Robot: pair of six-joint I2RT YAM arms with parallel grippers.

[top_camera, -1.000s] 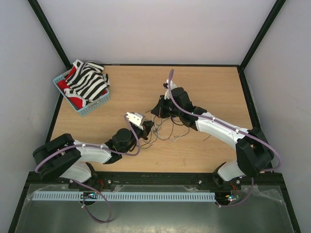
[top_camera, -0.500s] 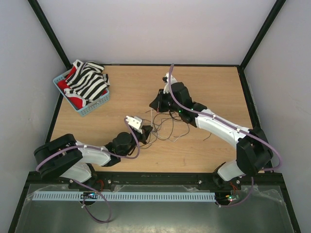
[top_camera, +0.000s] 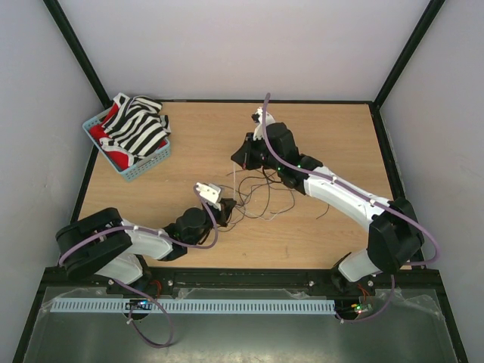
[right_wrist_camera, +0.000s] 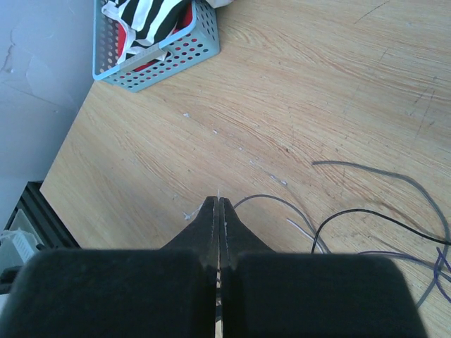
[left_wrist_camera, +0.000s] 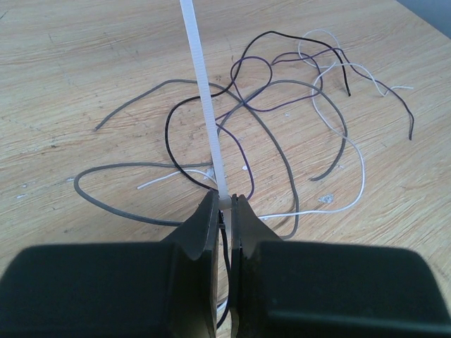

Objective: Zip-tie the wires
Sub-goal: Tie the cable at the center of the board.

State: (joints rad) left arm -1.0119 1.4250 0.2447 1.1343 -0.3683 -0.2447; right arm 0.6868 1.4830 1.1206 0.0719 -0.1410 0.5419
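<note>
The wires (left_wrist_camera: 256, 108), thin dark, grey and whitish strands, lie in a loose tangle on the table in the middle of the top view (top_camera: 265, 201). My left gripper (left_wrist_camera: 225, 201) is shut on a white zip tie (left_wrist_camera: 204, 91), and one black wire also runs between its jaws. From there the strap rises straight away from the jaws, over the tangle. In the top view the zip tie (top_camera: 234, 180) stretches from the left gripper (top_camera: 225, 209) up to the right gripper (top_camera: 239, 159). My right gripper (right_wrist_camera: 219, 203) is shut on the strap's thin pale tip, held above the table.
A light blue basket (top_camera: 141, 169) with striped black-and-white and red cloth stands at the table's far left; it also shows in the right wrist view (right_wrist_camera: 184, 55). Black frame posts edge the table. Wire ends (right_wrist_camera: 380, 218) trail to the right of the right gripper.
The right gripper has moved away from the left gripper toward the table's far side, drawing the zip tie out longer. The left gripper has edged slightly back and stays shut.
</note>
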